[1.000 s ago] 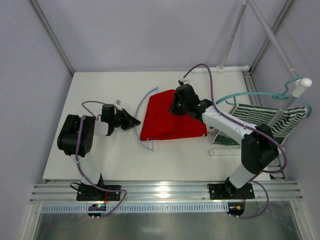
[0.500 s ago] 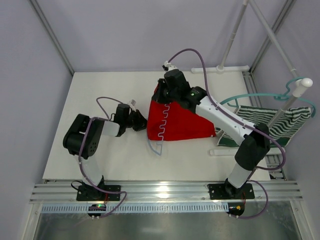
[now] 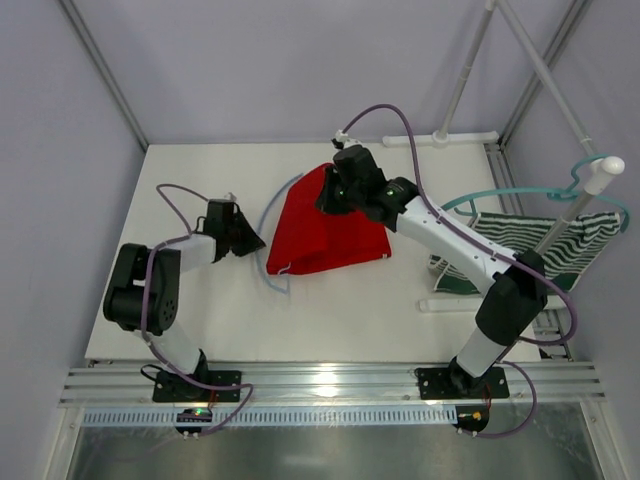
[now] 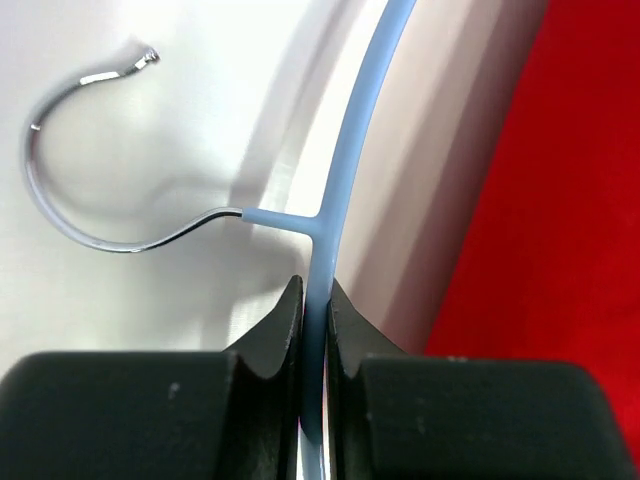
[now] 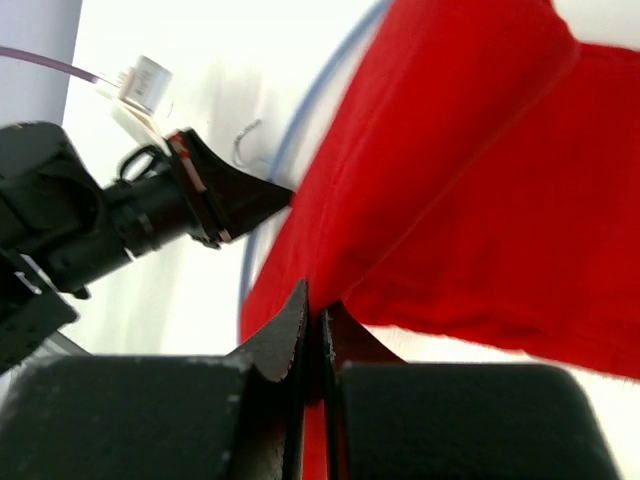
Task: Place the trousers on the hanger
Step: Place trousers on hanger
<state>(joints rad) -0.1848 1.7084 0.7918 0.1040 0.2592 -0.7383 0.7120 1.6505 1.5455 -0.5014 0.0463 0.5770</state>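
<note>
The bright red trousers [image 3: 325, 235] lie folded on the white table, partly lifted at their back edge. My right gripper [image 3: 330, 198] is shut on a fold of the trousers [image 5: 470, 190]; its jaws [image 5: 315, 300] pinch the cloth. The pale blue hanger [image 3: 278, 200] curves round the left side of the trousers, with its lower bar mostly hidden under the cloth. My left gripper [image 3: 250, 240] is shut on the hanger's thin blue arm [image 4: 345, 170] just below the metal hook [image 4: 70, 225], the jaws [image 4: 315, 295] tight on it. Red cloth [image 4: 540, 200] fills the right side of the left wrist view.
A green-and-white striped garment [image 3: 520, 245] hangs on a darker teal hanger [image 3: 500, 190] from a white rack pole [image 3: 590, 195] at the right. Pale walls close the table at the back and left. The left arm's black head [image 5: 150, 215] shows in the right wrist view.
The left gripper has pulled the hanger to the left. The right gripper drew the trousers over it; the wavy bar that lay on the red cloth now shows only a short end.
</note>
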